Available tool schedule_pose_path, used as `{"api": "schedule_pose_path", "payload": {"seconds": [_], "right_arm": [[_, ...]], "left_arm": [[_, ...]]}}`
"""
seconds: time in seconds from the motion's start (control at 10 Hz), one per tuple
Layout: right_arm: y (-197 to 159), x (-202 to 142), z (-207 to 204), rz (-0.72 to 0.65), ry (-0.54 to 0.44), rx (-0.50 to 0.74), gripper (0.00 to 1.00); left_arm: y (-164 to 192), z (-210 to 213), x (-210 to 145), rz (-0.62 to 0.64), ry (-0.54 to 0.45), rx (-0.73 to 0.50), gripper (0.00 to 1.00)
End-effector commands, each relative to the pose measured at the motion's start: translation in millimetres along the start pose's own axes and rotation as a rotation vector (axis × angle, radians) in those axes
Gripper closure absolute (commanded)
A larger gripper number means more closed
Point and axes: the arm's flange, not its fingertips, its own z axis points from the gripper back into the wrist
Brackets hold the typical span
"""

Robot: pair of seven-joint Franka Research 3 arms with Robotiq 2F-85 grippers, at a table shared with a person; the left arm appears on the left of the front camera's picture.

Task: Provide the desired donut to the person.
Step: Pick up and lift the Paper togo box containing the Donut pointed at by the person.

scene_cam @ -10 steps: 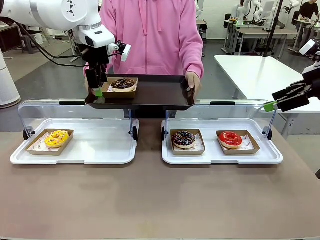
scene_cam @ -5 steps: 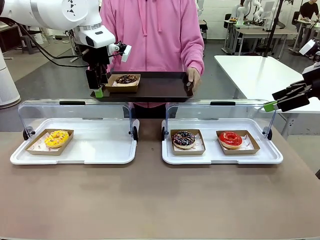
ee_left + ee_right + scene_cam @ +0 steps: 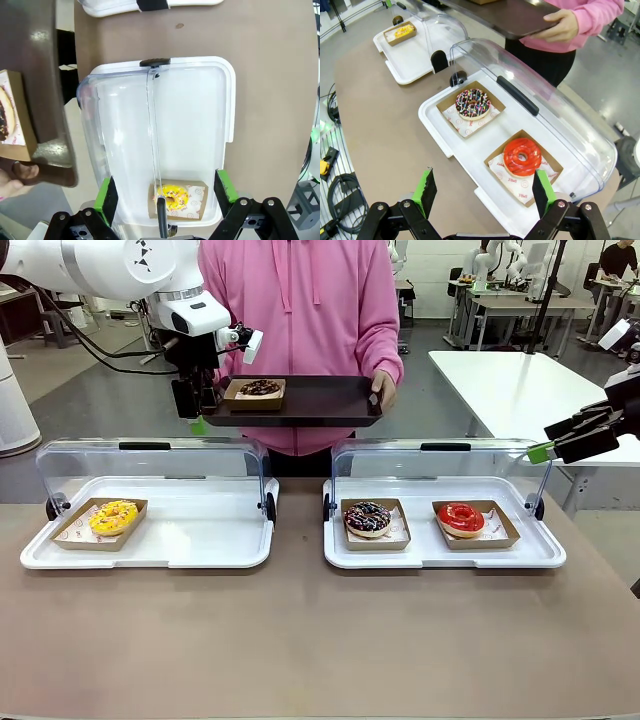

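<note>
While left gripper (image 3: pixel 198 412) hangs open, person (image 3: pixel 300 300) drew tray (image 3: pixel 320 400) back.

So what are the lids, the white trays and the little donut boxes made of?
The lids look like clear glossy plastic: you see through them and they glint. The white trays: smooth moulded plastic, probably. The boxes: matt brown cardboard, by the folded edges.

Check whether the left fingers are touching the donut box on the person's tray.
Apart. The left wrist view shows the donut box on the tray off to one side, clear of the open fingers of the left gripper.
</note>
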Motion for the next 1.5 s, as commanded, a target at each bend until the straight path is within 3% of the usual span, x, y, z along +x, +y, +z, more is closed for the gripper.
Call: {"api": "schedule_pose_path", "payload": {"seconds": [0.0, 0.6, 0.8, 1.0, 1.2, 1.4], "right_arm": [[0, -2, -1, 0.009, 0.001, 0.011, 0.0], [0, -2, -1, 0.009, 0.001, 0.011, 0.0], [0, -2, -1, 0.009, 0.001, 0.011, 0.0], [0, -2, -1, 0.009, 0.001, 0.011, 0.0], [0, -2, -1, 0.009, 0.001, 0.011, 0.0], [0, -2, -1, 0.009, 0.001, 0.011, 0.0]], "left_arm": [[2, 1, -2, 0.001, 0.0, 0.016, 0.0], [0, 0, 0, 0.0, 0.0, 0.0, 0.0], [-48, 30, -64, 0.124, -0.149, -0.06, 0.0], [-85, 25, -113, 0.222, -0.322, -0.103, 0.0], [-128, 11, -155, 0.257, -0.511, -0.061, 0.0], [-159, -1, -189, 0.292, -0.605, 0.037, 0.0]]}}
